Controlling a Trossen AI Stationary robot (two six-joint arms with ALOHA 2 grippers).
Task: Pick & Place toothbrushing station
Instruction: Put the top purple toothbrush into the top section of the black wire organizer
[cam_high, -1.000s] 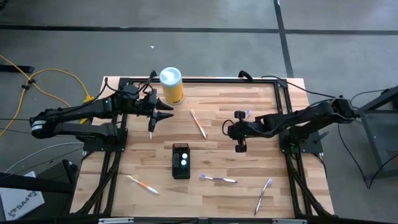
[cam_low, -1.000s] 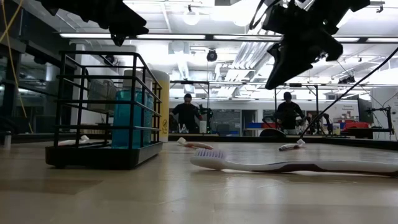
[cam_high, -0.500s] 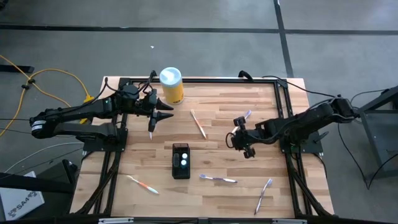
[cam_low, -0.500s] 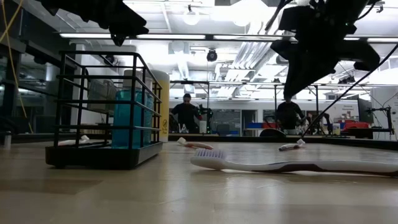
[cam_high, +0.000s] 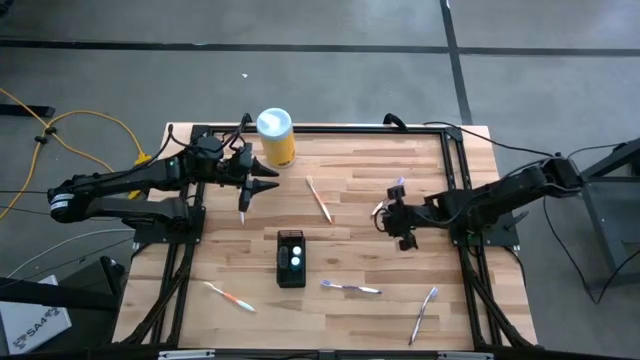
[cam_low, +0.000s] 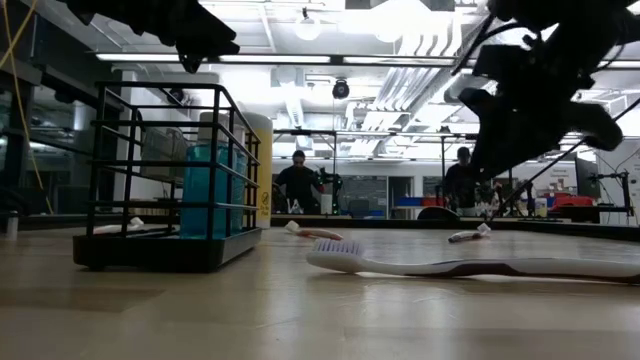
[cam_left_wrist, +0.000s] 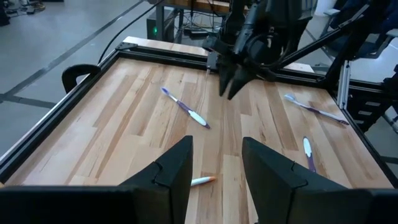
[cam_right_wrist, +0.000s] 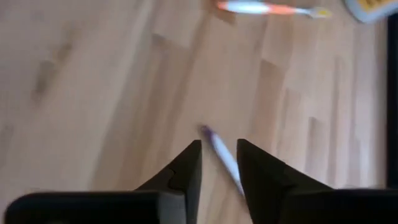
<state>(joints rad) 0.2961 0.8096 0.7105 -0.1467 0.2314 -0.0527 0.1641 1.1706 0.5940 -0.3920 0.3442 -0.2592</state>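
The toothbrushing station (cam_high: 291, 258) stands mid-table, near the front — a stiff, light wire frame, probably best pinched by its top rim. Both grippers hover empty, fingers spread: left gripper (cam_high: 262, 177) partway, right gripper (cam_high: 398, 221) narrowly.

A yellow canister (cam_high: 277, 138) with a white lid stands at the table's (cam_high: 350, 165) far edge. Several toothbrushes lie scattered on the wood: an orange-handled one (cam_high: 319, 199), another orange one (cam_high: 231, 297), and three purple ones (cam_high: 350, 288) (cam_high: 424, 313).
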